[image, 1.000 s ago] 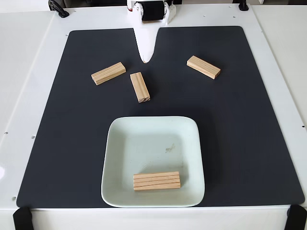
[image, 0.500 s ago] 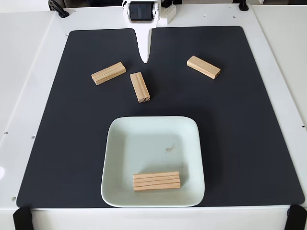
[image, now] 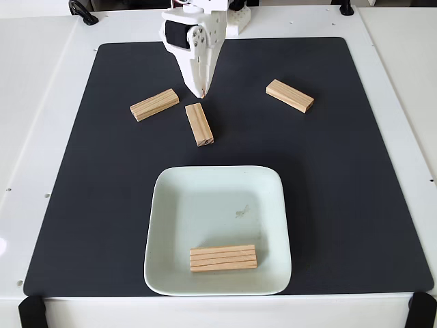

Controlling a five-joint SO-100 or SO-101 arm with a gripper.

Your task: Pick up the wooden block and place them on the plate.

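In the fixed view my gripper (image: 201, 93) points down just above the far end of the middle wooden block (image: 199, 124); its jaws are closed. The blocks are small bars of light pine with grain lines. Two more lie on the black mat (image: 355, 171), left (image: 154, 104) and right (image: 289, 95). One (image: 223, 258) lies inside the pale mint plate (image: 205, 205), near its front rim.

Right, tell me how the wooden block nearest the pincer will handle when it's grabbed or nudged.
The middle block looks like solid pine with visible grain, so probably stiff and fairly light. Its flat faces and square edges suggest it will slide on the black mat rather than roll. It is long and narrow, so a push near one end from the pincer would likely swivel it.
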